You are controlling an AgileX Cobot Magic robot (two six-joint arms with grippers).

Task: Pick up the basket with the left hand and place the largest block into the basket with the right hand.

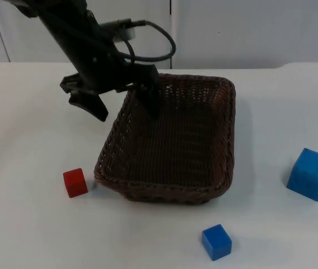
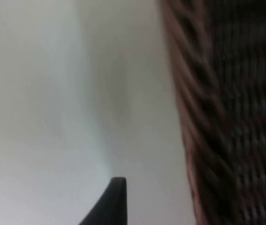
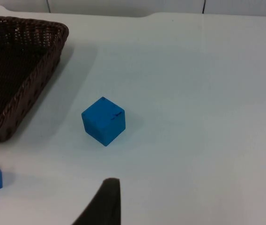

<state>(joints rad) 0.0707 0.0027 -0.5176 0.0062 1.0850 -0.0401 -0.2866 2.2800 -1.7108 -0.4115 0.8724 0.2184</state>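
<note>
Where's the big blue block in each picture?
Top view: big blue block at the right edge, right of the basket.
Right wrist view: big blue block on the table, apart from the basket.
Left wrist view: basket wall beside bare table.
Shared landmark: the basket.

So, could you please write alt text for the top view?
The left pincer straddles the left rim of a brown wicker basket, open. On the white table lie a small red block, a small blue block and a larger blue block.
</note>
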